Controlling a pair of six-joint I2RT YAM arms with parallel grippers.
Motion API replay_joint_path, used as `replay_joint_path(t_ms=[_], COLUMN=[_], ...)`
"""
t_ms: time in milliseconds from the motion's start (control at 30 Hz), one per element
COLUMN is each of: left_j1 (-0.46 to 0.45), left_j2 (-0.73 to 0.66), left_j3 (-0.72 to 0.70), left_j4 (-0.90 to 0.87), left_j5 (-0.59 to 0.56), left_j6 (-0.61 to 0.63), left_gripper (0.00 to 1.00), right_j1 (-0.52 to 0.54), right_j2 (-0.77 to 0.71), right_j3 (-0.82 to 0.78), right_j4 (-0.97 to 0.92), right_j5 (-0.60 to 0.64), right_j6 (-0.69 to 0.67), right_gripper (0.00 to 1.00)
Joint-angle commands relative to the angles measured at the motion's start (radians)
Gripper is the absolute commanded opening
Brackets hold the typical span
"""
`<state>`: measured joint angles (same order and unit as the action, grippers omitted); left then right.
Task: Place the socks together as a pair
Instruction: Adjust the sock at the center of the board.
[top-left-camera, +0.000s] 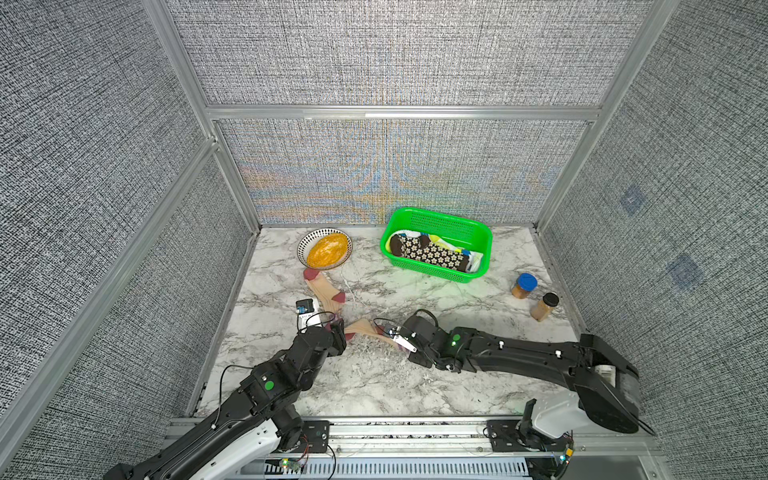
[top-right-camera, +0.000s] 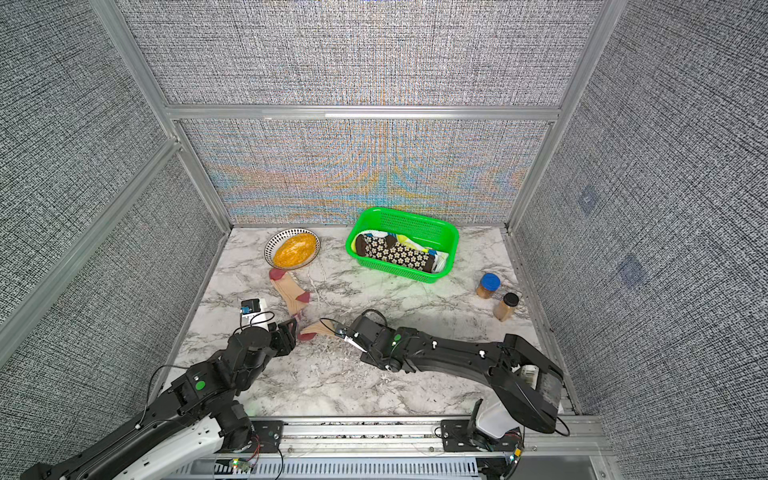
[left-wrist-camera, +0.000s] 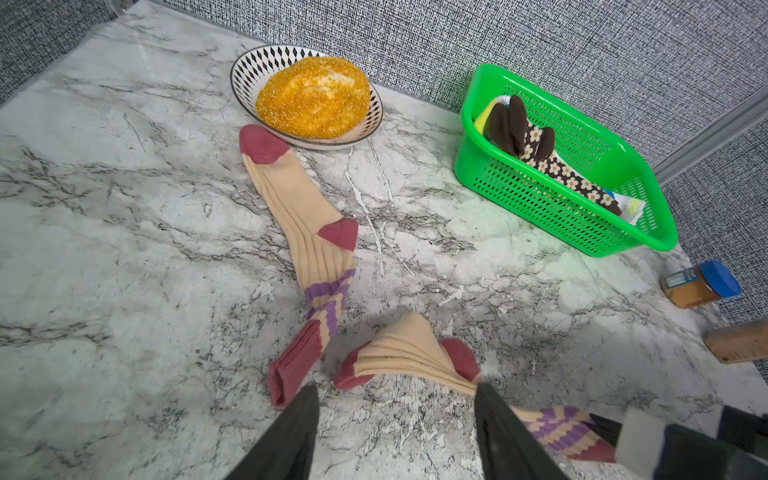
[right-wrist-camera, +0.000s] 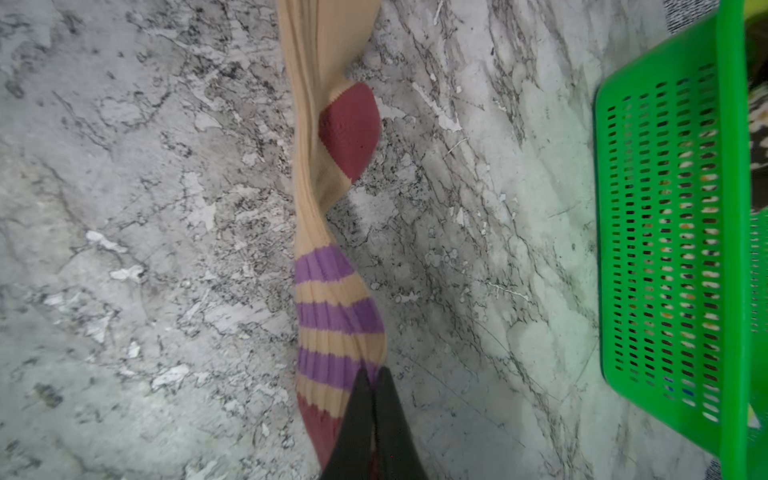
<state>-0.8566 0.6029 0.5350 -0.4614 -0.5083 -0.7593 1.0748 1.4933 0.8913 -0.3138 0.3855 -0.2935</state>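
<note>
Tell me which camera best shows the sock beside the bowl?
Left wrist view: the sock lies whole and close, toe to cuff. Both top views show it small; the right wrist view misses it.

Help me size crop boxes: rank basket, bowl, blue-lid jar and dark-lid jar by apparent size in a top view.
1. basket
2. bowl
3. blue-lid jar and dark-lid jar: about alike, not ranked.

No wording can be read. The paper label (left-wrist-camera: 681, 279) on the amber jar with a blue lid (left-wrist-camera: 721, 279), well right of and beyond the left claw (left-wrist-camera: 395, 390), is too blurred; so is the white sticker (top-left-camera: 604, 371) on the black right arm (top-left-camera: 519, 357).
</note>
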Motion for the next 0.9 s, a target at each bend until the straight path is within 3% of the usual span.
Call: replay_joint_path(t_ms=[0,200,367,433,500,533,667,867], left_j1=[-0.001,-0.001,-0.001,0.0,-0.001,-0.001,-0.001,0.018], left_j2=[0.005,-0.007,0.004,0.006,0.006,0.007,0.019,0.131], left_j3=[-0.004,-0.045,-0.049,-0.05,-0.053,-0.055,-0.046,0.045], left_j4=[0.044,0.061,0.06,0.057,0.056,0.057,0.048,-0.055], left_j5=[0.023,0.028,0.037,0.042,0.046,0.047,0.047,0.064], left_j6=[-0.005,-0.017,-0.006,-0.002,-0.002,-0.006,-0.006,0.003], left_gripper=[0.62,0.62,0.62,0.62,0.62,0.62,0.62,0.64], right_j1=[0.005,0.11,0.137,0.137,0.137,0.137,0.133,0.061], right_j2=[-0.045,-0.12,-0.05,-0.036,-0.045,-0.058,-0.164,-0.393], right_j3=[-0.032,-0.138,-0.156,-0.157,-0.146,-0.14,-0.131,-0.192], right_j4=[0.056,0.113,0.058,0.035,0.021,0.019,0.043,0.172], right_j5=[0.135,0.249,0.296,0.303,0.31,0.308,0.233,-0.051], right_j6=[0.022,0.036,0.125,0.171,0.205,0.216,0.231,0.282], right_gripper=[0.0,0.0,0.0,0.12,0.42,0.5,0.63,0.8])
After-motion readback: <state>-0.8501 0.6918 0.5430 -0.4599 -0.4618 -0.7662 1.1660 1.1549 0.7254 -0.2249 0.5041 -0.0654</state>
